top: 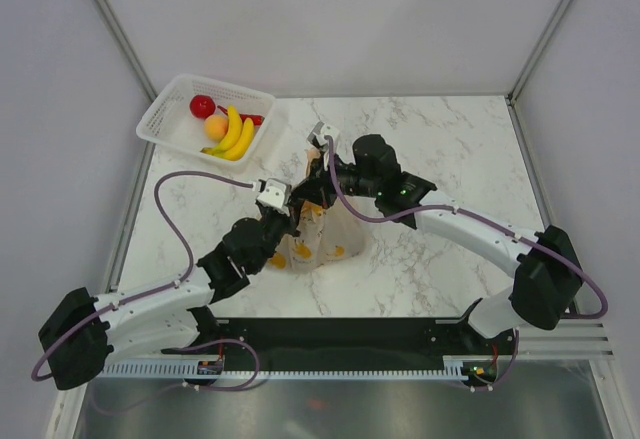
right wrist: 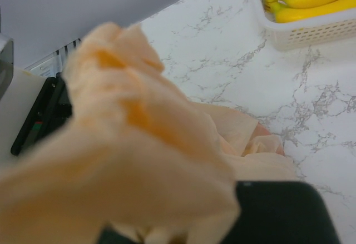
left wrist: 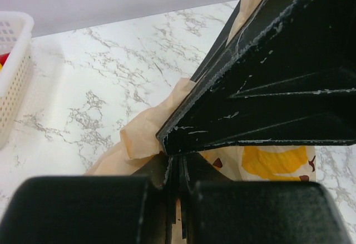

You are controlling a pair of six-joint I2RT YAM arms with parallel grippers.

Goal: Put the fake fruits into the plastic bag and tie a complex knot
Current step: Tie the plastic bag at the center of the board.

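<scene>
Bunched plastic bag [right wrist: 139,144] film fills your right wrist view. The right fingers [top: 316,177] are clamped shut on it, and the left fingers [left wrist: 178,169] are pinched on its edge. Fake fruits [top: 228,129] lie in the basket [top: 170,109] beyond the bag. Pull hard and the thin film may tear — or knot without them.

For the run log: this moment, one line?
left gripper shut on bag; right gripper shut on bag; bananas, apple, peach in basket
</scene>
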